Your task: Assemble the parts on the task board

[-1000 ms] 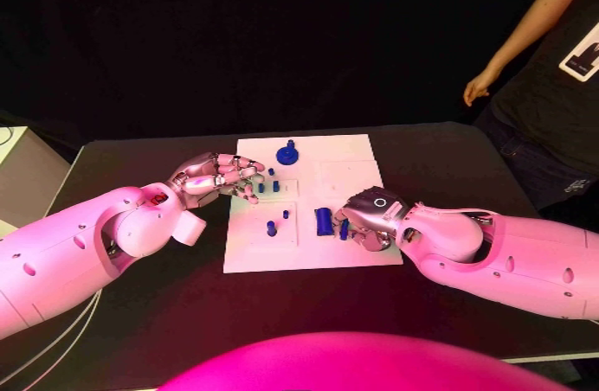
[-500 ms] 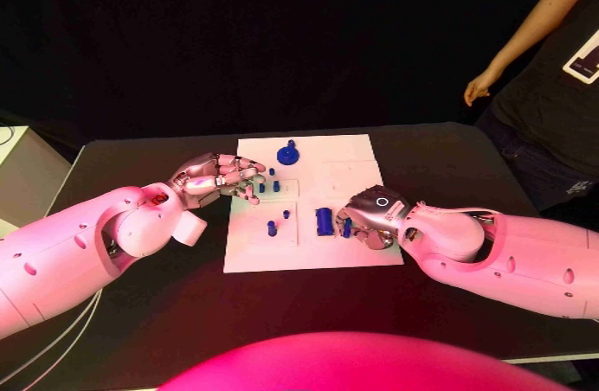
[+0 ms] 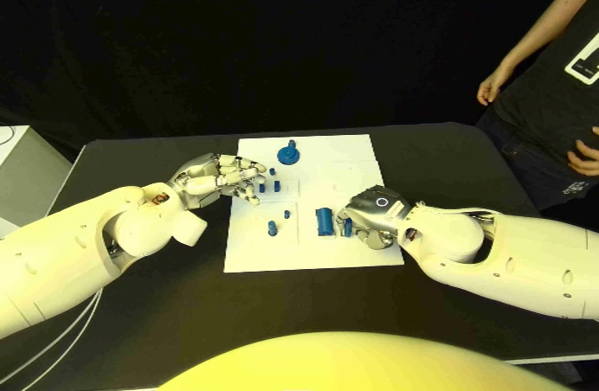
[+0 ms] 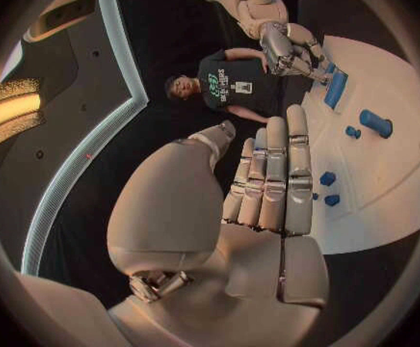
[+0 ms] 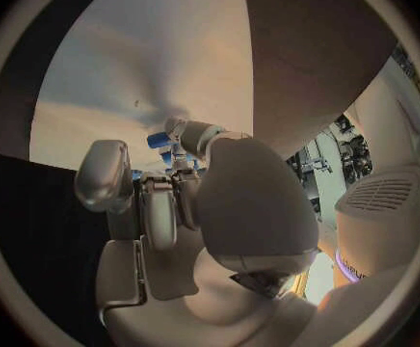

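Right robot hand curls over a blue part near the task board's right edge, apparently pinching it; left robot hand hovers, fingers extended, holding nothing. A loose pinch could drop it.

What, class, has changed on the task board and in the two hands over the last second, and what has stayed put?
Nothing has clearly moved. The right hand stays down on the task board beside the large blue part, fingers on a smaller blue piece. The left hand still hovers, fingers extended, holding nothing. The knobbed part and small pegs stand as before.
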Available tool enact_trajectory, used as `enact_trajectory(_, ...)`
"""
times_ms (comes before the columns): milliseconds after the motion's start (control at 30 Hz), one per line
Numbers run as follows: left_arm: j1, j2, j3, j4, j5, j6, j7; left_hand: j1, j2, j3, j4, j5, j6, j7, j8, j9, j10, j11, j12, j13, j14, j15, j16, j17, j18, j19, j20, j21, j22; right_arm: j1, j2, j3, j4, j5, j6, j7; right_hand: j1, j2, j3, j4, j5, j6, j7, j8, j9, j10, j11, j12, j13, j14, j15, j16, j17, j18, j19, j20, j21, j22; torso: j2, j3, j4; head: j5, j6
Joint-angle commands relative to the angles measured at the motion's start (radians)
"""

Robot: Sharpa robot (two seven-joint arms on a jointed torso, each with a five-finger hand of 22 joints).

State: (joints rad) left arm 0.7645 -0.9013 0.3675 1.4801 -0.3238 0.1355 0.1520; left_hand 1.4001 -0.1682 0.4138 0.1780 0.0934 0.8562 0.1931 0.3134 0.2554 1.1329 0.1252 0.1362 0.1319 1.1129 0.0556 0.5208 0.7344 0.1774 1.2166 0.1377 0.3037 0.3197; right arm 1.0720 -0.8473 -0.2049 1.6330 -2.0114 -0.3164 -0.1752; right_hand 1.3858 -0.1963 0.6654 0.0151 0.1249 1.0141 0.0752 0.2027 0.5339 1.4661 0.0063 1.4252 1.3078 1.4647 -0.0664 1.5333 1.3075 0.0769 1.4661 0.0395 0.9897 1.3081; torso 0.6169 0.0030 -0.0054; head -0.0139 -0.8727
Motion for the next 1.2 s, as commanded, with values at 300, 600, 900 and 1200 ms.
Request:
enact_trajectory(300,-0.001,0.001,0.000,0.002,-0.001,0.025,-0.002,-0.002,0.007,0.000,0.005,0.000,-0.010,-0.001,-0.007,0.001,-0.007,0.001,0.006,0.001,-0.006,0.001,0.007,0.002,-0.002,-0.006,0.001,0.004,0.002,0.000,0.010,-0.001,0.009,-0.047,0.020,-0.003,0.004,-0.011,0.006,-0.015,-0.009,0.002,-0.008,-0.006,-0.005,0.000,-0.009,-0.003,0.140,0.093,-0.008,-0.003,0.219,0.010,0.033,-0.006,-0.004,0.148,0.000,0.0001,-0.0006,0.000,0.000)
enact_trajectory(600,-0.001,0.001,0.000,0.002,-0.001,0.026,-0.004,-0.002,0.007,0.000,0.005,0.000,-0.010,-0.001,-0.007,0.001,-0.007,0.001,0.006,0.001,-0.006,0.001,0.007,0.002,-0.002,-0.006,0.001,0.004,0.002,0.000,0.012,-0.001,0.008,-0.056,0.030,-0.004,0.005,-0.012,0.009,-0.021,-0.015,0.002,-0.009,-0.009,-0.009,-0.003,-0.011,-0.006,0.138,0.092,-0.009,-0.006,0.216,0.011,0.032,-0.008,-0.011,0.146,0.000,0.0004,-0.0003,0.000,0.000)
enact_trajectory(900,-0.001,0.001,0.000,0.002,-0.002,0.027,-0.005,-0.002,0.007,0.000,0.005,0.000,-0.010,-0.001,-0.007,0.001,-0.007,0.001,0.006,0.001,-0.006,0.001,0.007,0.002,-0.002,-0.006,0.001,0.004,0.002,0.000,0.011,-0.001,0.003,-0.063,0.046,-0.012,0.001,-0.025,0.022,-0.045,-0.035,-0.047,-0.020,-0.050,-0.037,-0.028,-0.029,-0.029,0.119,0.086,-0.023,-0.020,0.203,0.019,0.018,-0.019,-0.062,0.137,0.000,0.0004,-0.0004,0.001,0.000)
enact_trajectory(1200,-0.001,0.000,0.000,0.001,-0.002,0.027,-0.006,-0.002,0.007,-0.001,0.005,0.000,-0.011,0.000,-0.007,0.001,-0.009,0.001,0.007,0.002,-0.008,0.002,0.008,0.003,-0.002,-0.008,0.002,0.005,0.003,0.000,0.010,-0.001,0.001,-0.065,0.052,-0.020,0.003,-0.040,0.030,-0.070,-0.040,-0.110,-0.031,-0.088,-0.063,-0.055,-0.038,-0.060,0.089,0.082,-0.030,-0.027,0.196,0.022,0.011,-0.027,-0.085,0.132,0.000,0.0002,-0.0003,0.001,0.000)
